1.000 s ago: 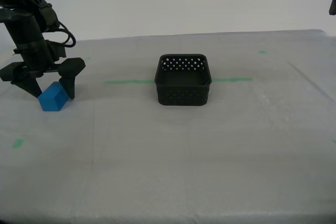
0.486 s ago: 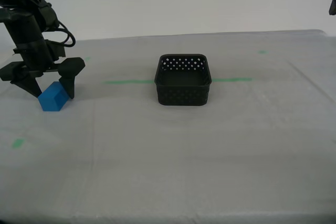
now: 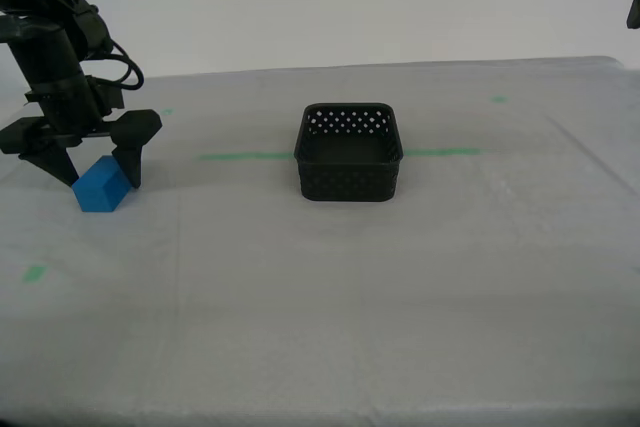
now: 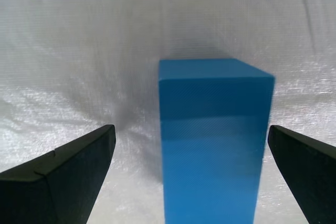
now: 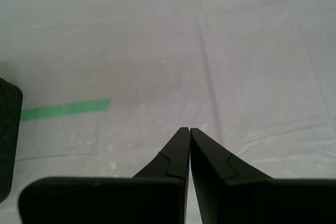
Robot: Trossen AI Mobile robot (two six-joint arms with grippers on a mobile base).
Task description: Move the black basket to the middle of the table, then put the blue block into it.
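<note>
Blue block (image 3: 101,187) sitting near counter's (image 3: 330,327) left edge as exterior view shows it, about halfway back. My second claw (image 3: 88,169) hanging over it, jaws spread wide, 1 finger on each side, neither touching in second wrist view (image 4: 212,145).

Black basket (image 3: 349,152) standing mid-counter, well apart from block, on green tape line (image 3: 245,156).

My first claw (image 5: 189,132) hovering above bare sheeting, jaws pressed together, gripping nothing; basket edge (image 5: 8,145) showing beside it.

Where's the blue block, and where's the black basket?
blue block (image 3: 101,187), exterior view, its front face.
basket (image 3: 349,179), exterior view, its front wall.
</note>
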